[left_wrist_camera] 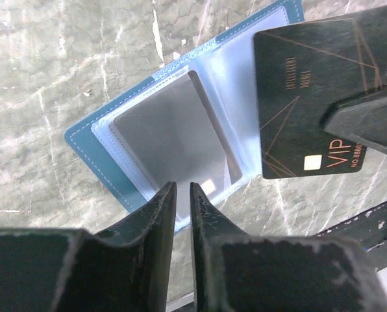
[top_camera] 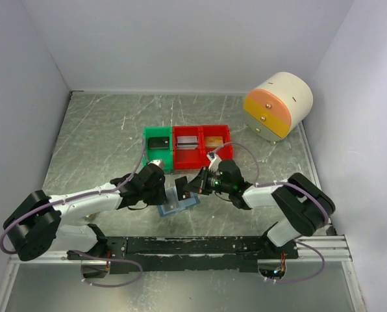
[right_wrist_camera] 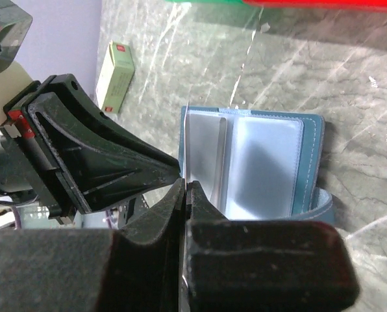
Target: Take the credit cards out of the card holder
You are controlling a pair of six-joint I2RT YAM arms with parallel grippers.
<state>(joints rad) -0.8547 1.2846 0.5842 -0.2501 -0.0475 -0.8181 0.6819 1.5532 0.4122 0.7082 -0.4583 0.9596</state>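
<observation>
The step in hand is pulling the first card out. The right end effector (right_wrist_camera: 185,185) is shut tight on the dark card (left_wrist_camera: 304,91), which has "VIP" on it. It holds the card by one edge, up in the air. The card looks all the way out of its pocket. It hangs over the far half of the open card holder (left_wrist_camera: 89,146).

The card holder lies open and flat on the table (left_wrist_camera: 50,65), right below both end effectors. A grey card (left_wrist_camera: 171,130) sits in the pocket just in front of the left end effector (left_wrist_camera: 182,188). That one's jaws are only a thin crack apart, over the near edge of the card holder. I see nothing pinched between them.

Next, I think the dark card should be carried off to the side and put down. Then the grey card needs pulling out. The card holder may slide if nothing holds it down.

The two end effectors are very close, almost tip to tip, so moves must be small. The green bin (top_camera: 147,146) and red bin (top_camera: 193,158) sit just beyond them. A small box (right_wrist_camera: 115,75) lies past the left end effector. There is bare table to the right of the right end effector.
</observation>
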